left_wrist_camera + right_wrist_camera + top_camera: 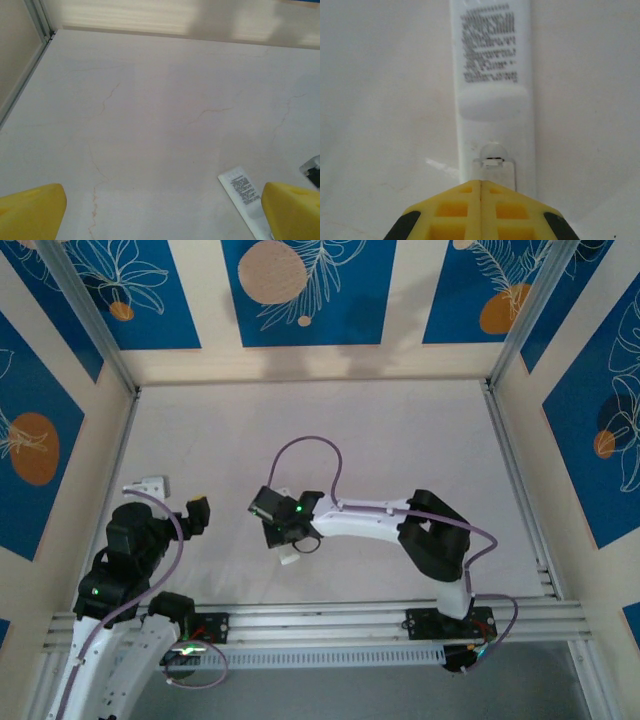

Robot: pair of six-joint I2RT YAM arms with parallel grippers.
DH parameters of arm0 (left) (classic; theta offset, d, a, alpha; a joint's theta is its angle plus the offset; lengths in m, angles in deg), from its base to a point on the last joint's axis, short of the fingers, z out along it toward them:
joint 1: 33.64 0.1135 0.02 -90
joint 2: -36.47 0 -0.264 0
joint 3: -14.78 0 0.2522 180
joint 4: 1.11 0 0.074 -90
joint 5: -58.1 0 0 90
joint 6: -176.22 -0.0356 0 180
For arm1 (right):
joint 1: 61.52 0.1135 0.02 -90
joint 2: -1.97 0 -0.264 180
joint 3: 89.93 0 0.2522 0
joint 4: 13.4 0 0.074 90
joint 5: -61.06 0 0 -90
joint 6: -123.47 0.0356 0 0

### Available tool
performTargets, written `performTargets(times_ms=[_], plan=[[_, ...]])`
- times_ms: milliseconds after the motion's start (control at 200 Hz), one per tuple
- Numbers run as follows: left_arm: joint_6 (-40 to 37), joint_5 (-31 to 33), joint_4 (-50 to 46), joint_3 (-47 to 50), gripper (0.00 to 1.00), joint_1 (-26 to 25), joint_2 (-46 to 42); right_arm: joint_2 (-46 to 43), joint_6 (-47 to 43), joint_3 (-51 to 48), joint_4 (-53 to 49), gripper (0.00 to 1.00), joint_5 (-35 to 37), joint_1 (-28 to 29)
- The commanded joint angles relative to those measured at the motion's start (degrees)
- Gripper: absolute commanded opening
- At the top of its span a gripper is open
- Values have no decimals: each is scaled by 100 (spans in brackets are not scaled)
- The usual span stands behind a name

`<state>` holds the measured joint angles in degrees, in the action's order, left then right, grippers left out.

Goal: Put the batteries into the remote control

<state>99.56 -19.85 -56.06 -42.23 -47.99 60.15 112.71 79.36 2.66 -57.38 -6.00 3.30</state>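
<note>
From my station, the one bit of writing I can find is a block of small grey print (pixel 489 45) on the white back of the remote control (pixel 492 115), too blurred in both wrist views to read.

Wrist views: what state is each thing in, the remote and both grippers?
remote control: lying flat, printed back face up, buttons hidden.
right gripper: shut, fingers pressed together, tips over the remote's near end; whether they touch it is unclear.
left gripper: open, nothing between its fingers, remote beside its right finger.
</note>
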Motion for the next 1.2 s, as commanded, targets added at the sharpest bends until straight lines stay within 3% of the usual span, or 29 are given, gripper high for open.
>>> performTargets(times_ms=[0,270,325,390,425,550,770,910,1035,1115,1190], plan=[[-62,-72,60,0,100,90,-81,325,212,-76,-28,0,-72,59],[-72,-72,71,1,100,86,-71,101,177,185,-249,0,203,75],[-77,-72,71,1,100,90,-70,-82,116,151,-188,11,308,85],[-78,-72,79,1,100,90,-74,-167,90,139,-203,41,436,107],[-78,-72,77,0,100,90,-74,-128,95,209,-305,52,500,106],[-71,-80,68,0,100,90,-82,303,125,552,-717,66,597,105],[180,-144,92,9,100,90,-23,915,30,928,-902,68,384,85],[598,-581,114,29,100,89,182,1156,-71,1112,-986,66,273,83],[1259,-1429,181,140,100,90,422,1029,-14,952,-900,50,239,50],[1768,-2047,248,163,100,90,682,488,-94,553,-483,38,219,49],[2179,-2435,333,124,100,99,1000,-138,-268,60,60,32,103,10]])
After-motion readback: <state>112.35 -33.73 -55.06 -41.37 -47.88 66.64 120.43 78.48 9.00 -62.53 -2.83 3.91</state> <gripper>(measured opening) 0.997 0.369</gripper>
